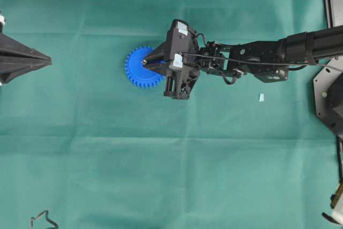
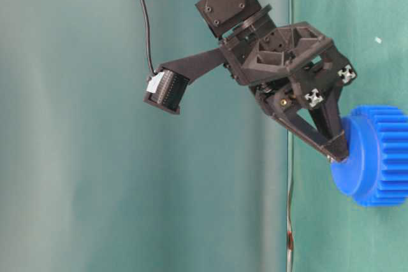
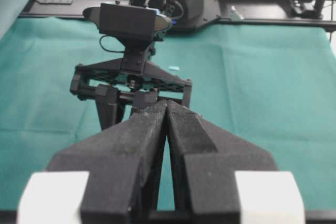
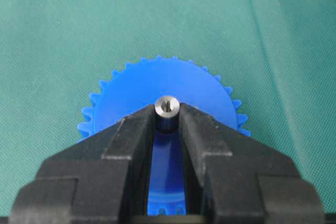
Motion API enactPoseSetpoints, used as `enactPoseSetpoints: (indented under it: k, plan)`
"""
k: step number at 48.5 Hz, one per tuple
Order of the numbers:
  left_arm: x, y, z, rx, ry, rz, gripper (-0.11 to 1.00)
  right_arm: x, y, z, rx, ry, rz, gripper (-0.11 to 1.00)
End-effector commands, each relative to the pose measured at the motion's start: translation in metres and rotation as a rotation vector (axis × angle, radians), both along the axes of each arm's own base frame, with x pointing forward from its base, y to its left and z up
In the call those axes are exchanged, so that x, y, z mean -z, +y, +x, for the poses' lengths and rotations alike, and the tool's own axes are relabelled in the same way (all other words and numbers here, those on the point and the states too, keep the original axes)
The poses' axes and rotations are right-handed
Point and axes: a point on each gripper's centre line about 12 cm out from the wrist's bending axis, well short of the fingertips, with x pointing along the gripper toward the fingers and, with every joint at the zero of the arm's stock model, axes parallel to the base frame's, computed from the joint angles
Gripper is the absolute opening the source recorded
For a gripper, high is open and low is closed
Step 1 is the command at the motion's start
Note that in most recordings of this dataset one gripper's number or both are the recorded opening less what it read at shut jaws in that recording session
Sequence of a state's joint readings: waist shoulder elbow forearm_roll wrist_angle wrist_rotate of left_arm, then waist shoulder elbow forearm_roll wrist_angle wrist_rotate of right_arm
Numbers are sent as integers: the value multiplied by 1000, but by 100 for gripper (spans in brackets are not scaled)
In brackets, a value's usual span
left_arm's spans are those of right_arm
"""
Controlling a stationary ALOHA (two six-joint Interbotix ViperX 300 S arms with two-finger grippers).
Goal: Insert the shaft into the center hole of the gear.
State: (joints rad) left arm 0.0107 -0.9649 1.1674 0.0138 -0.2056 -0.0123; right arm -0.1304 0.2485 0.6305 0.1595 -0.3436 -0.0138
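Our right gripper (image 4: 167,116) pinches the shaft (image 4: 167,106) upright over the middle of the gear (image 1: 140,67), jaws nearly closed around it. We cannot see the hole, so seating is unconfirmed. Our left gripper (image 3: 167,109) rests closed, empty.

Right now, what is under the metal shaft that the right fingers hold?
The blue gear lies flat on the green cloth, directly under the shaft pinched by the right gripper. The center hole cannot be seen; the shaft and fingers cover it.
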Motion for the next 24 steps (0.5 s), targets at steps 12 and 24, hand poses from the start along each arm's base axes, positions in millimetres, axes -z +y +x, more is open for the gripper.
enactPoseSetpoints:
  k: [12, 24]
  plan:
    - [-9, 1, 3, -2, -21, 5, 0, -31, 0, -2, -4, -68, -18, 17]
    - [-9, 0, 3, -1, -21, 5, 0, -63, 0, -10, -12, -130, -40, 82]
